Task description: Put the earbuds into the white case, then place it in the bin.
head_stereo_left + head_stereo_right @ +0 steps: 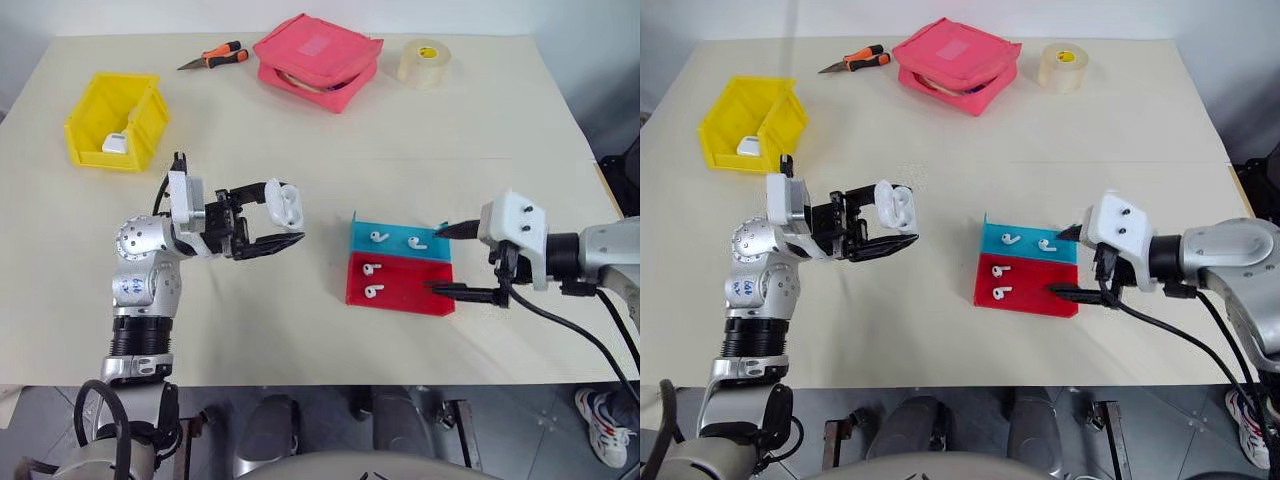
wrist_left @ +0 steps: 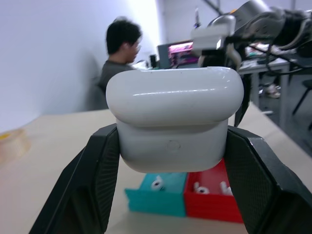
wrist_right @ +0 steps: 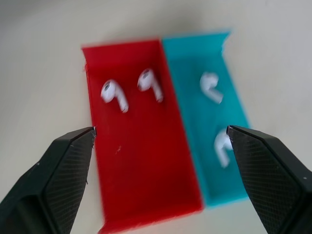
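The white case (image 1: pixel 285 203) hangs above the table left of centre, lid open, with my left gripper (image 1: pixel 290 218) shut on it; in the left wrist view the case (image 2: pixel 174 122) sits between both fingers. Several earbuds lie in two flat trays: two on the blue tray (image 1: pixel 400 232) and two on the red tray (image 1: pixel 405 285), one of them an earbud (image 1: pixel 373 292) near the front. My right gripper (image 1: pixel 437 260) stands open at the trays' right edge, and its fingertips (image 3: pixel 80 141) straddle both trays from above. The yellow bin (image 1: pixel 150 120) stands at the far left.
A small white item (image 1: pixel 115 143) lies inside the bin. At the table's far side are orange-handled pliers (image 1: pixel 215 57), a pink pouch (image 1: pixel 318 60) and a tape roll (image 1: pixel 424 63). A person (image 2: pixel 119 53) sits in the background of the left wrist view.
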`<state>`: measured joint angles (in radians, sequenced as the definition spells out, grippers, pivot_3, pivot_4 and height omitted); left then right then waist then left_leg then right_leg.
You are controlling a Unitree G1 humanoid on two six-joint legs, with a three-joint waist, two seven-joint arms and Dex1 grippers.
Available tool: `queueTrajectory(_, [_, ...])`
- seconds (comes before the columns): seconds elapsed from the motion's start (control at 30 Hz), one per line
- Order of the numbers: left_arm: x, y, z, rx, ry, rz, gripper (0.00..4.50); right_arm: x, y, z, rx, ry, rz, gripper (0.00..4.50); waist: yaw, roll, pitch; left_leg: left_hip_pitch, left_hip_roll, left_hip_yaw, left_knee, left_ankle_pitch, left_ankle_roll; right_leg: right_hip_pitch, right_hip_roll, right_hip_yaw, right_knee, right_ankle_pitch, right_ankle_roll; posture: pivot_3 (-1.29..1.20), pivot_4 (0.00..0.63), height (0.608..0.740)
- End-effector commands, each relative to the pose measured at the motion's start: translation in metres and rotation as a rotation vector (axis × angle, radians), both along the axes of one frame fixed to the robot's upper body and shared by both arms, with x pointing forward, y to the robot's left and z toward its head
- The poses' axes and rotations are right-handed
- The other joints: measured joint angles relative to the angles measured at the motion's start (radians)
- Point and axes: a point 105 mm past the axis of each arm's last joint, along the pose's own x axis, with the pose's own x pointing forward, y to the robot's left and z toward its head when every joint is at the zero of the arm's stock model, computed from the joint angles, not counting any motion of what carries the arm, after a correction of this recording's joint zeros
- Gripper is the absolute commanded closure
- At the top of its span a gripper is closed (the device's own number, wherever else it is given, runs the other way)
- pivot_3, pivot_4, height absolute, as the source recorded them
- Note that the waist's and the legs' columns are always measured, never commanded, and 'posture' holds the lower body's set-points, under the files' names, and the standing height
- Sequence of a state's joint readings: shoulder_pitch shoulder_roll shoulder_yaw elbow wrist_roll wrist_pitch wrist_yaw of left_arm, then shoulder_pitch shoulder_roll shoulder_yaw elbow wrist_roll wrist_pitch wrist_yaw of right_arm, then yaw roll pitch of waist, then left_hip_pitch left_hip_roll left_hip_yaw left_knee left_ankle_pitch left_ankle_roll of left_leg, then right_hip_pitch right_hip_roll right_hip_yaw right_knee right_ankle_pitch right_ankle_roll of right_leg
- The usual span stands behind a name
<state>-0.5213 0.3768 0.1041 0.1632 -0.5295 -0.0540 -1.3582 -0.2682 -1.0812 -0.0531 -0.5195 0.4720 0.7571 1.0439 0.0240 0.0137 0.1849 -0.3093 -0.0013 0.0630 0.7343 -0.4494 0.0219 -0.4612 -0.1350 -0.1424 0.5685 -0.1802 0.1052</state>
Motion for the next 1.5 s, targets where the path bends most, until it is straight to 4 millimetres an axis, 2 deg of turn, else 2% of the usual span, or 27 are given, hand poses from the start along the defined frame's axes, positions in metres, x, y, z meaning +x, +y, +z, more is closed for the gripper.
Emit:
queueTrajectory(0.03, [-0.014, -0.005, -0.008, 0.018, -0.026, -0.085, 1.71, -0.009, 0.004, 0.002, -0.047, -0.025, -0.014, 0.00, -0.001, 0.000, 0.000, 0.000, 0.000, 0.000, 0.000, 0.000, 0.000, 0.000, 0.000, 0.000, 0.000, 0.000, 0.000, 0.00, 0.150, 0.740])
queueTrajectory(0.23, [-0.021, -0.008, -0.024, 0.067, 0.005, -0.126, 1.71, -0.017, 0.010, 0.003, -0.027, -0.064, -0.069, 0.00, 0.001, 0.000, 0.000, 0.000, 0.001, 0.000, 0.000, 0.000, 0.000, 0.000, 0.002, 0.000, -0.002, 0.001, -0.001, 0.00, 0.150, 0.740])
queueTrajectory(0.33, [-0.021, -0.009, -0.028, 0.074, 0.010, -0.114, 1.71, -0.021, 0.013, 0.007, -0.005, -0.085, -0.089, 0.65, 0.001, 0.000, 0.000, -0.001, 0.001, -0.001, 0.000, 0.000, 0.000, 0.000, 0.002, 0.000, -0.003, 0.002, -0.001, 0.00, 0.150, 0.740])
queueTrajectory(0.4, [-0.021, -0.009, -0.030, 0.070, 0.020, -0.100, 1.71, -0.028, 0.016, 0.008, 0.003, -0.085, -0.092, 1.26, 0.001, 0.000, 0.000, -0.001, 0.001, -0.001, 0.000, 0.000, 0.000, 0.000, 0.002, 0.000, -0.003, 0.002, -0.001, 0.00, 0.150, 0.740])
queueTrajectory(0.6, [-0.025, -0.012, -0.033, 0.056, 0.034, -0.083, 1.71, -0.049, 0.020, 0.010, 0.031, -0.068, -0.059, 1.26, 0.003, 0.000, 0.000, -0.001, 0.001, -0.001, 0.000, 0.000, 0.000, 0.000, 0.002, 0.000, -0.003, 0.002, -0.001, 0.00, 0.150, 0.740])
queueTrajectory(0.83, [-0.032, -0.011, -0.039, 0.051, 0.062, -0.098, 1.71, -0.076, -0.005, -0.001, -0.014, 0.029, -0.084, 1.26, 0.003, -0.001, -0.001, -0.005, 0.001, -0.001, -0.001, 0.000, 0.001, 0.002, 0.003, 0.000, -0.005, 0.002, -0.001, 0.00, 0.150, 0.740])
queueTrajectory(0.9, [-0.033, -0.011, -0.039, 0.049, 0.063, -0.098, 1.71, -0.077, -0.009, -0.003, -0.026, 0.032, -0.092, 1.26, 0.002, -0.002, -0.001, -0.004, 0.001, -0.001, -0.001, -0.001, 0.001, 0.004, 0.003, 0.000, -0.005, 0.003, -0.001, 0.00, 0.150, 0.740])
queueTrajectory(1.0, [-0.033, -0.012, -0.038, 0.040, 0.062, -0.091, 1.71, -0.071, -0.004, 0.000, -0.009, 0.006, -0.074, 1.26, -0.001, -0.002, -0.001, -0.001, 0.003, -0.001, -0.002, -0.001, 0.001, 0.007, 0.004, 0.000, -0.008, 0.003, -0.001, 0.00, 0.150, 0.740])
queueTrajectory(1.17, [-0.033, -0.013, -0.036, 0.022, 0.055, -0.068, 1.71, -0.056, 0.016, -0.001, 0.014, -0.017, -0.010, 1.26, -0.001, -0.002, -0.001, 0.010, 0.003, -0.002, -0.008, -0.001, 0.002, 0.015, 0.005, 0.001, -0.012, 0.003, -0.002, 0.00, 0.150, 0.740])
queueTrajectory(1.2, [-0.033, -0.013, -0.036, 0.021, 0.053, -0.062, 1.71, -0.054, 0.021, -0.003, 0.010, -0.015, 0.005, 1.63, -0.001, -0.002, -0.001, 0.010, 0.003, -0.002, -0.008, -0.001, 0.002, 0.015, 0.005, 0.001, -0.012, 0.003, -0.002, 0.00, 0.150, 0.740])
queueTrajectory(1.5, [-0.038, -0.009, -0.035, 0.017, 0.051, -0.038, 1.71, -0.038, 0.054, -0.015, -0.084, -0.002, 0.163, 1.63, -0.002, -0.001, -0.001, 0.011, 0.003, -0.004, -0.008, -0.001, 0.001, 0.014, 0.004, -0.003, -0.014, 0.003, -0.002, 0.00, 0.150, 0.740])
